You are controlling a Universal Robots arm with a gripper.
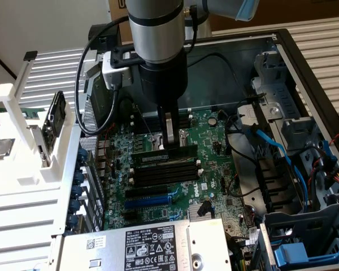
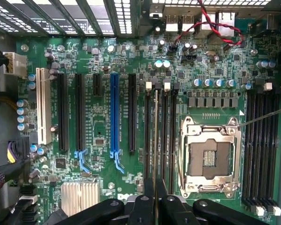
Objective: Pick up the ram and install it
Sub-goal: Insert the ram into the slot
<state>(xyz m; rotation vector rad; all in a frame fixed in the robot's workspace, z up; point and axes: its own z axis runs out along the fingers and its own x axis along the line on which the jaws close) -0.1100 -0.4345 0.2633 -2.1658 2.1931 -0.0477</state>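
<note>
Over black slots (image 1: pixel 165 173), ram (image 1: pixel 152 156): thin, seemingly dark green.

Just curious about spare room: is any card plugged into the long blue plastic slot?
No, the long blue plastic slot lies bare along its whole length, nothing seated in it.

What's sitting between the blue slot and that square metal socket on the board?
In the wrist view, a black expansion slot, then a bank of black memory slots, with the ram seen edge-on along one of them.
</note>
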